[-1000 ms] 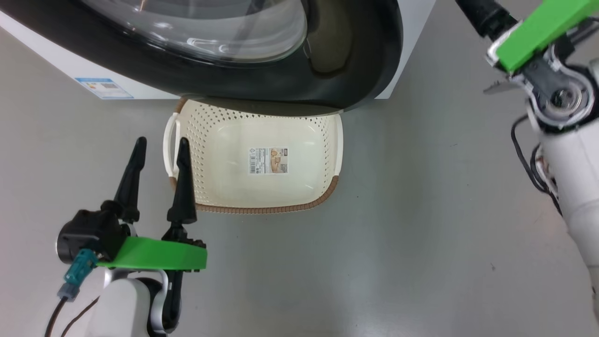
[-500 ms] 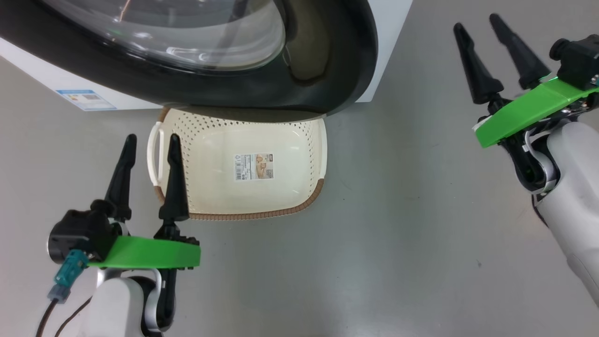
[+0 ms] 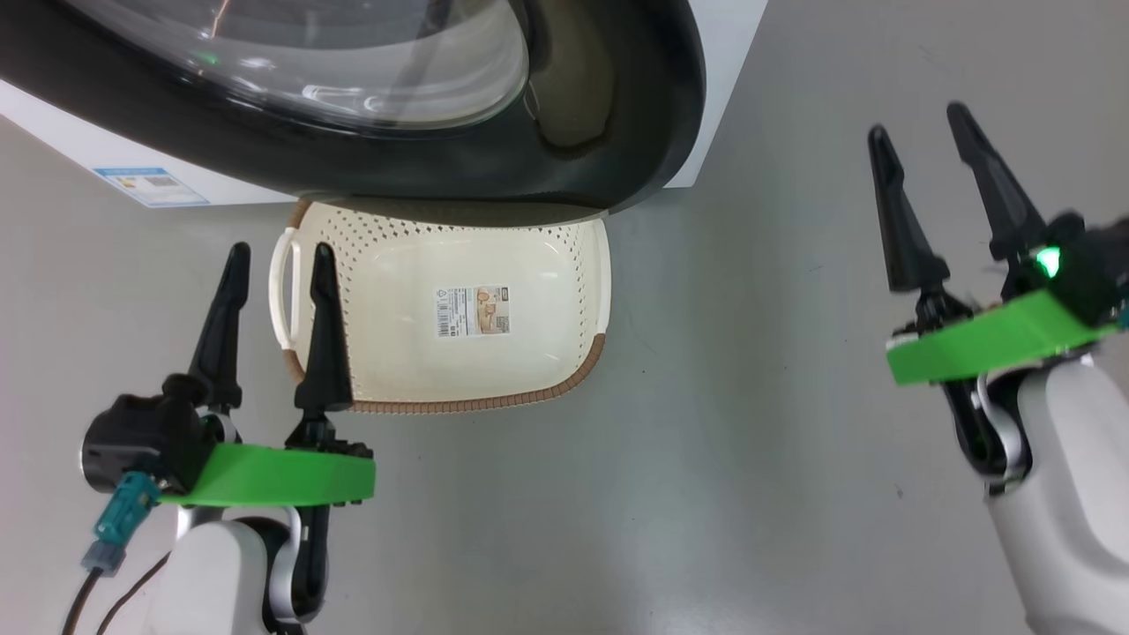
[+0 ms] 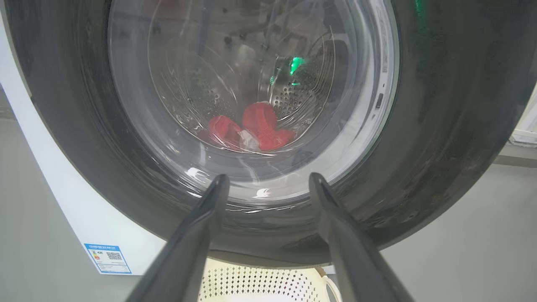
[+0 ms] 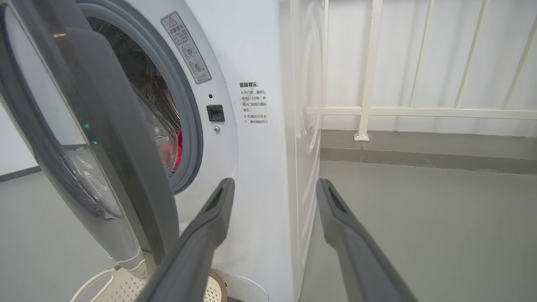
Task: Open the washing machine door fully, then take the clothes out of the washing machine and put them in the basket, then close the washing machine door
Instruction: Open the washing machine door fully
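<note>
Plainly, the door [image 5: 113, 138] stands ajar. In the right wrist view its dark rim swings off the washer [image 5: 256, 176] front, leaving a gap. The grey ring [image 5: 191, 126] and a red sliver of the clothes [image 5: 179, 151] show through it. In the head view the door takes up the 11 to 12 o'clock part, its glass bulging out. The washer's white corner is at 1 o'clock and a blue label [image 3: 152, 185] at 10 o'clock.

The basket [image 3: 459, 406] sits on the floor [image 3: 706, 459] just left of centre, its far end tucked under the door's lower edge. A paper label shows on its bare bottom. In the left wrist view the clothes lie low in the drum, seen through the glass near the middle.

The left gripper [image 3: 280, 256] hangs at 8 o'clock with its fingers apart and nothing between them. Its inner finger crosses the basket's left side in the head view, and whether they touch cannot be told. The right gripper [image 3: 917, 123] is at 3 o'clock, fingers spread wide and gripping nothing. It is over bare floor, well apart from door and basket. A white railing [image 5: 369, 84] stands at 1 o'clock in the right wrist view.
</note>
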Robot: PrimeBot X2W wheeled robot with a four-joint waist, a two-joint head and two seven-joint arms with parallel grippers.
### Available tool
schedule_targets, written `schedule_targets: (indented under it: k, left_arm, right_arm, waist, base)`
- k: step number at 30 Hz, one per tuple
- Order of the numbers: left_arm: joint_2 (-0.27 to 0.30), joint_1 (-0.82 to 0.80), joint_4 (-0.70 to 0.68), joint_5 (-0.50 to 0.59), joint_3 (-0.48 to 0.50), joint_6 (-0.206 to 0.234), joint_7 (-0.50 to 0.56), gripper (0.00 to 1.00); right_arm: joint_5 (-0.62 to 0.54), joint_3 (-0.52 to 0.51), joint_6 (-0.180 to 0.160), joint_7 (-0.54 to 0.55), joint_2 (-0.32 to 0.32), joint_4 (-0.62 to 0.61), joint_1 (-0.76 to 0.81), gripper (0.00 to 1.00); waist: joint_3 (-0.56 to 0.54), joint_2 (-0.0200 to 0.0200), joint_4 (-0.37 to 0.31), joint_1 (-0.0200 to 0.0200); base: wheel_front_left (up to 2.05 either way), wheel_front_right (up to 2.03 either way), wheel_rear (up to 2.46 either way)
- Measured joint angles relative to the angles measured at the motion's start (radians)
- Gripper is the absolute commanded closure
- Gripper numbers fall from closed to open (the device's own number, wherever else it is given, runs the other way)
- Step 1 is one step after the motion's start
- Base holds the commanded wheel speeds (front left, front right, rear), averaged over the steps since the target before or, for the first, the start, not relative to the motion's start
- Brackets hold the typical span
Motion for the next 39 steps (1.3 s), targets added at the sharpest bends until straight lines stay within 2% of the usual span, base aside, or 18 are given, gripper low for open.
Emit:
schedule_targets:
  k: [9, 25, 26, 27, 28, 30, 33, 39]
  left_arm:
    - [0.000, 0.000, -0.012, 0.009, 0.008, 0.000, 0.000, 0.00]
    - [0.000, 0.000, -0.010, 0.017, 0.008, -0.001, 0.000, 0.00]
    - [0.000, 0.000, -0.010, 0.017, 0.008, -0.001, 0.000, 0.00]
    - [0.000, 0.000, -0.010, 0.017, 0.008, -0.001, 0.000, 0.00]
    - [0.000, 0.000, -0.010, 0.017, 0.007, -0.001, 0.000, 0.00]
    - [0.000, 0.000, -0.008, 0.019, 0.004, -0.001, 0.000, 0.00]
    - [0.000, 0.000, -0.004, 0.025, 0.002, -0.001, 0.000, 0.00]
    - [0.000, -0.001, 0.002, 0.026, -0.006, -0.001, 0.000, 0.00]
  right_arm:
    - [-0.025, -0.043, 0.000, 0.000, 0.038, -0.063, 0.083, 0.00]
    - [-0.057, -0.042, 0.000, 0.000, 0.044, -0.065, 0.093, 0.00]
    - [-0.057, -0.043, 0.000, 0.000, 0.044, -0.065, 0.093, 0.36]
    - [-0.055, -0.044, 0.000, 0.000, 0.044, -0.065, 0.093, 0.83]
    - [-0.049, -0.044, 0.000, 0.000, 0.044, -0.064, 0.093, 1.00]
    - [-0.033, -0.038, 0.000, 0.000, 0.044, -0.056, 0.092, 1.00]
    - [0.063, -0.027, 0.000, 0.000, 0.052, -0.032, 0.074, 1.00]
    - [0.421, 0.080, 0.000, 0.001, 0.051, 0.088, -0.054, 1.00]
  waist:
    - [0.002, 0.0000, -0.008, 0.0000]
    - [-0.001, 0.0000, -0.007, 0.0000]
    - [0.000, 0.0000, -0.006, 0.0000]
    - [0.001, 0.0000, -0.006, 0.0000]
    - [0.002, 0.0000, -0.006, 0.0000]
    - [0.004, 0.0000, -0.005, 0.0000]
    - [0.005, 0.0000, -0.004, 0.0000]
    - [0.003, 0.0000, 0.002, 0.0000]
  base:
    - [0.00, 0.00, 0.00]
    - [0.00, 0.00, 0.00]
    - [0.00, 0.00, 0.00]
    - [0.00, 0.00, 0.00]
    - [0.00, 0.00, 0.00]
    - [0.00, 0.00, 0.00]
    - [0.00, 0.00, 0.00]
    - [0.00, 0.00, 0.00]
